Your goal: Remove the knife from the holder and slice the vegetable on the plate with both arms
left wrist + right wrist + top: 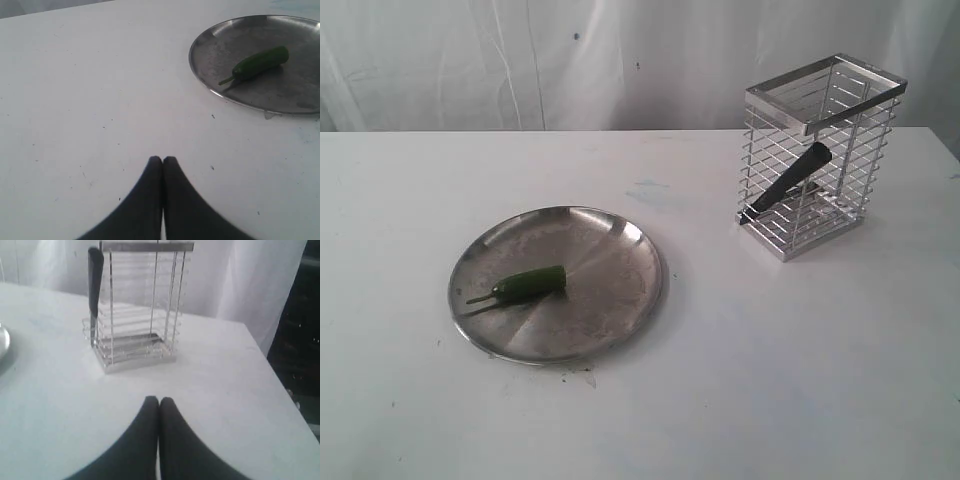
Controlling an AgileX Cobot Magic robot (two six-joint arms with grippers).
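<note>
A green chilli pepper [528,283] lies with its tip cut off on the round steel plate [620,290], left of the table's middle; the left wrist view shows the chilli [260,63] on the plate [210,55] too. The black knife [790,178] leans slanted inside the silver wire holder [820,160] at the right rear. In the right wrist view the knife handle [95,280] stands at the holder's [140,305] corner. My left gripper [162,160] is shut and empty over bare table, short of the plate. My right gripper [159,400] is shut and empty, well short of the holder. Neither arm shows in the exterior view.
The white table [770,380] runs to a pale curtain [570,60] at the back. In the right wrist view the table edge [280,375] drops off beside the holder, with dark space beyond. A small scrap [575,372] lies by the plate's front rim.
</note>
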